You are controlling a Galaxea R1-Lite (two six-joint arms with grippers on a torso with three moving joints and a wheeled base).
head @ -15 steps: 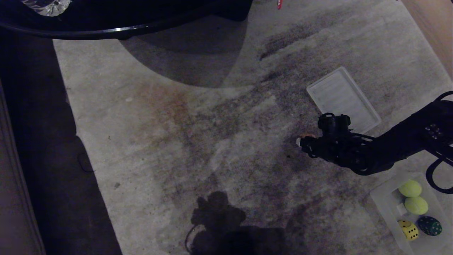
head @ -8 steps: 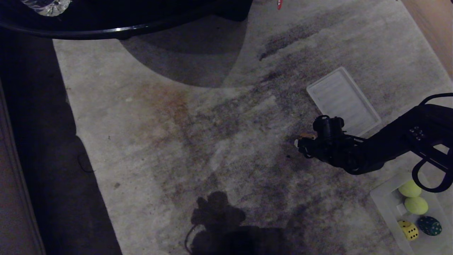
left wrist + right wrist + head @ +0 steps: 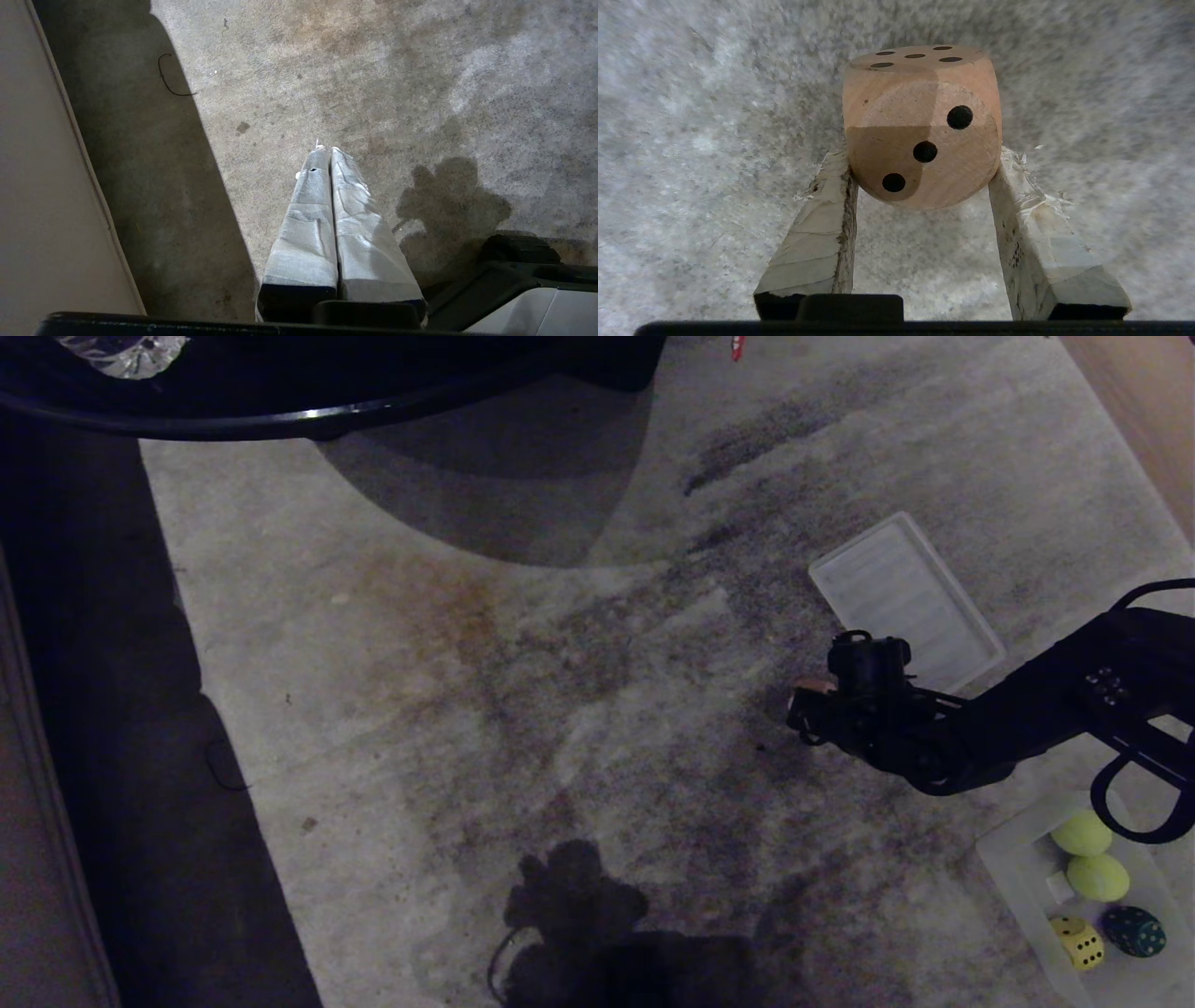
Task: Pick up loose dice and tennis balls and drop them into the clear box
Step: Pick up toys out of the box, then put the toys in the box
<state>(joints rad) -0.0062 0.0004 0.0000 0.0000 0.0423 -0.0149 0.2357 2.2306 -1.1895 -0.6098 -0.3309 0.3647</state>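
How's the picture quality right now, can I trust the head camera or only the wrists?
Head view: dim, the right gripper is a black silhouette hiding most of the tan die. Right wrist view: bright, die sharp, carpet blurred. Left wrist view: clear, shadows on the carpet.

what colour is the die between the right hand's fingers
Pinkish-tan die with black pips, clearest in the right wrist view.

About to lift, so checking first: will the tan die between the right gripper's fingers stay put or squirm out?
The tan die looks like solid wood, so probably stiff and unlikely to crush. Its rounded corners sit against the fingers of the right gripper, near their tips, so it may pivot. On the carpet it should tip rather than roll.
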